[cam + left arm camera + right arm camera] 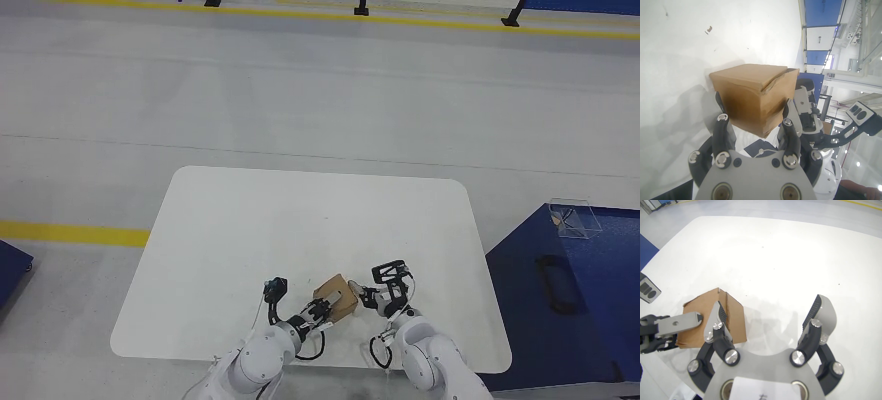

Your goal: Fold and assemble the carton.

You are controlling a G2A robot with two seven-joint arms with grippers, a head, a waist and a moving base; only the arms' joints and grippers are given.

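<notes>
Carton [753, 94]: left gripper [753, 102] opening around it; right gripper [769, 303] spread; I'd press the loose flap [736, 323] squarely shut

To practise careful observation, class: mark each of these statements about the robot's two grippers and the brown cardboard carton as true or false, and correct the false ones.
1. The brown cardboard carton is on the side of the white table nearest the robot. True.
2. The left gripper has the carton between its fingers. True.
3. The right gripper is shut on the carton. False: it is open, and the carton stands beside one finger, outside the gap.
4. The carton lies as a flat sheet. False: it is folded up into a box shape.
</notes>
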